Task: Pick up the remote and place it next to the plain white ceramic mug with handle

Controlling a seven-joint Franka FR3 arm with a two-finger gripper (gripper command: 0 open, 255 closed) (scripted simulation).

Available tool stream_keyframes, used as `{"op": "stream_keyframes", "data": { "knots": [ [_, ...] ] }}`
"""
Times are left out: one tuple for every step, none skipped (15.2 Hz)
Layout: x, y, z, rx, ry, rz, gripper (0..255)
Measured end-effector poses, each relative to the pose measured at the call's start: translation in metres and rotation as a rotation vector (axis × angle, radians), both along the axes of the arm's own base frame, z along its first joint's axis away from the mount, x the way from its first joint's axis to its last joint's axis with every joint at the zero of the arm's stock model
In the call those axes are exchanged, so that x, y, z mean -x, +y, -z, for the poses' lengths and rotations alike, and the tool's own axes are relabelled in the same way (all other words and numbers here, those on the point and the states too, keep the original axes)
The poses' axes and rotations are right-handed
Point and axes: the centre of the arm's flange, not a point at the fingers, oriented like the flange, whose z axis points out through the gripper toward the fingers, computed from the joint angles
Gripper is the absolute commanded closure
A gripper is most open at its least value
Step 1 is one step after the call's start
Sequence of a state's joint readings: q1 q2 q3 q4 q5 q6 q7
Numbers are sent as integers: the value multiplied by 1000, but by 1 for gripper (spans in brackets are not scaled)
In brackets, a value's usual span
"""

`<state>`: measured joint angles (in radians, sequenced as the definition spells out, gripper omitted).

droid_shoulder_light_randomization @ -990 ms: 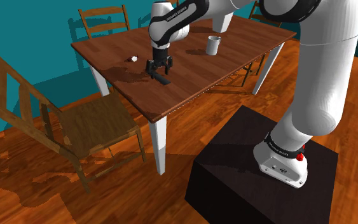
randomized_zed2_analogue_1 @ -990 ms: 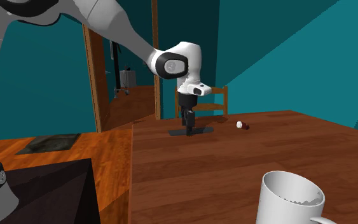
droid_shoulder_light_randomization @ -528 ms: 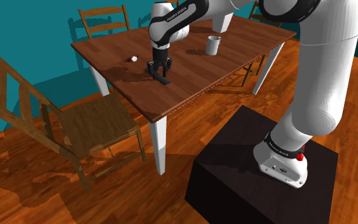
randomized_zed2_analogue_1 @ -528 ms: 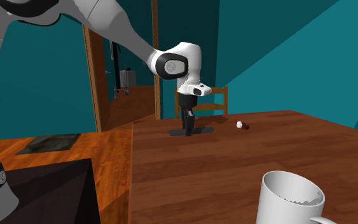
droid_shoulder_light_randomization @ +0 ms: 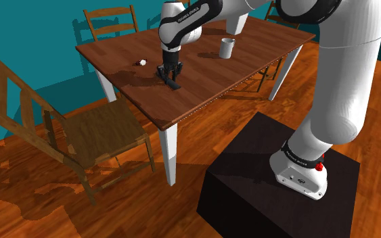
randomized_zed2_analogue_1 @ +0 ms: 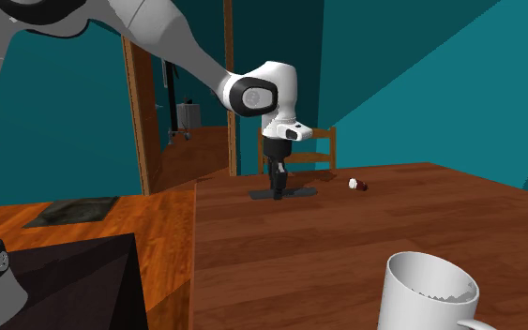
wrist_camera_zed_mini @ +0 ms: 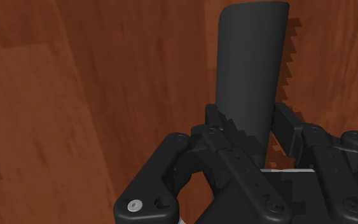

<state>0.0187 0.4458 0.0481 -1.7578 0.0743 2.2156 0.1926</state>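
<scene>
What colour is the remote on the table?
Dark grey, nearly black. The wrist view shows the remote best.

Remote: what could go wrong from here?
The pincer clasps the remote by its thin side edges while it lies flat on the table; it may slip or tilt on lifting. The mug stands well away across the table, so a loose grip has a long carry to fail.

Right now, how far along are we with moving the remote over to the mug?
Done: the gripper is down on the remote, with its fingers against both long sides. In hand: the grasp. The remote lies flat on the table and is not yet lifted. Left: lift it, carry it across to the white mug, which stands well apart from it, and set it down beside the mug.
</scene>
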Motion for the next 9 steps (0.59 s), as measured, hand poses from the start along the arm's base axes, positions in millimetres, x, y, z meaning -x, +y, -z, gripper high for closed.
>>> {"op": "stream_keyframes", "data": {
  "knots": [
    [0,0,0,0,1,0,255],
    [0,1,-2,0,2,-1,255],
    [1,2,-5,-1,4,-2,255],
    [0,3,-10,-1,4,-2,255],
    [1,2,-14,-1,5,-2,255],
    [1,2,-19,-1,5,-2,255],
    [2,3,-23,-1,5,-2,255],
    [2,2,-30,-1,5,-2,255],
    [1,3,-35,-1,5,-2,255]
  ]
}}
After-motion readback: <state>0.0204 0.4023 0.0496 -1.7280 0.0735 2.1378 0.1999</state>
